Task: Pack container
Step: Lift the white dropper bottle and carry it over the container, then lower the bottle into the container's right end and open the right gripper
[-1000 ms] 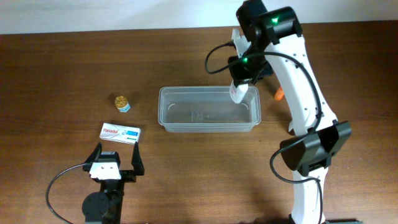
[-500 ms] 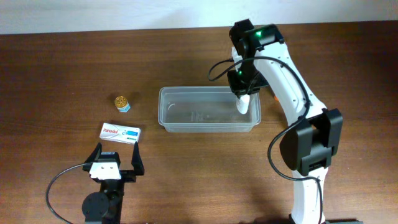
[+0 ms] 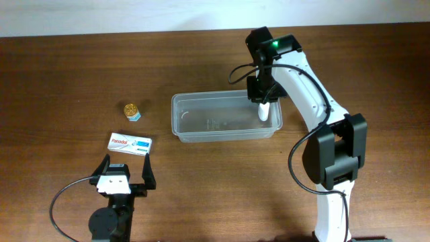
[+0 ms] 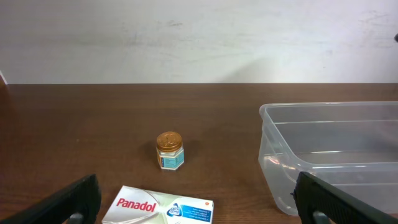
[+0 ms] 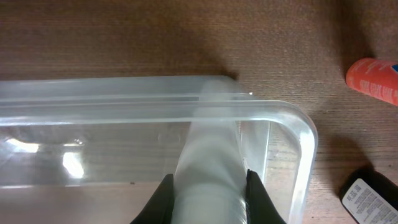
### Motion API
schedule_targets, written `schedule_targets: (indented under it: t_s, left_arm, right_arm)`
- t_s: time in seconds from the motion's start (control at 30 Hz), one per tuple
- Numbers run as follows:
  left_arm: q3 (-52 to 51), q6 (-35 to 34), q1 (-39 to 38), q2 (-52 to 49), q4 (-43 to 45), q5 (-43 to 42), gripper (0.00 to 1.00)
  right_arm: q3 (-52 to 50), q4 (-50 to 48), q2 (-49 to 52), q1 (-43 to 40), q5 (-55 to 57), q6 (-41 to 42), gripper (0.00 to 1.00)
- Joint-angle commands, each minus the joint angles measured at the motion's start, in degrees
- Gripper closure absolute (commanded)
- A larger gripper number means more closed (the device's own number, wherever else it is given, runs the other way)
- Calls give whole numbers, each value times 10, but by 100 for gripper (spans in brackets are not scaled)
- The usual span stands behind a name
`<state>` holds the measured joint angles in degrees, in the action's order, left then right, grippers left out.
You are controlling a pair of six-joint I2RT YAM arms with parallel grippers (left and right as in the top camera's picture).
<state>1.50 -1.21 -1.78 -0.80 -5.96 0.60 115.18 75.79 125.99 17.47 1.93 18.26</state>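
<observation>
Right gripper (image 5: pixel 208 202): fingers closed against both sides of white bottle (image 5: pixel 208 155). The bottle is lowered inside the container (image 5: pixel 112 109), at its right end directly beneath the gripper. Orange item (image 5: pixel 375 79) lies to the gripper's right, outside the container. Left gripper (image 4: pixel 198 202): wide open, empty.

1. Left arm (image 3: pixel 111 202): folded low at the near edge, left of centre, wrist level.
2. Left gripper (image 3: pixel 126 167): jaws spread wide, nothing between them, fingers (image 4: pixel 78 200) pointing toward the far edge.
3. Right arm (image 3: pixel 316 101): base at the near edge, right side; stretched toward the far edge, wrist bent down.
4. Right gripper (image 3: pixel 263 102): pointing down, fingers (image 5: pixel 163 199) closed on both sides of a white bottle (image 5: pixel 208 155).
</observation>
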Motion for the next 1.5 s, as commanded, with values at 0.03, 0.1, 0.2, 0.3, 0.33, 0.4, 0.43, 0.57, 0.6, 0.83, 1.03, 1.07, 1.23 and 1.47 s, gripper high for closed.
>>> schedule_targets:
  t_s: [0.03,0.1,0.2,0.3,0.33,0.4,0.43,0.57,0.6,0.83,1.03,1.07,1.23,1.47]
  left_arm:
    - [-4,9,-2,4,3,-3,1]
    - [-4,9,-2,4,3,-3,1]
    - [-4,9,-2,5,3,-3,1]
    - [-4,9,-2,4,3,-3,1]
    - [-4,9,-2,4,3,-3,1]
    - [-4,9,-2,5,3,-3,1]
    - [-4,9,-2,4,3,-3,1]
    - [-4,9,-2,4,3,-3,1]
    - [-4,9,-2,4,3,-3,0]
    - [-4,9,-2,4,3,-3,1]
    - [-4,9,-2,4,3,-3,1]
    - [-4,9,-2,4,3,-3,1]
    - [-4,9,-2,4,3,-3,1]
    - [-4,9,-2,4,3,-3,1]
  right_arm:
    - [-15,-13,-1,5,18,20,88]
    - [-15,-17,0,5,18,20,88]
    - [-15,-20,0,5,18,20,88]
    - [-15,-22,0,5,18,20,82]
    - [-15,-22,0,5,18,20,81]
    - [-15,-22,0,5,18,20,80]
    - [-15,-22,0,5,18,20,80]
    - [-15,-23,0,5,18,20,76]
    - [-15,-24,0,5,18,20,75]
    - [-15,-24,0,4,18,17,61]
    - [-14,-23,-1,-3,18,17,60]
    - [-12,-23,-1,-5,18,17,60]
    - [7,-12,-5,-14,18,17,55]
    - [66,25,-14,-23,18,15,50]
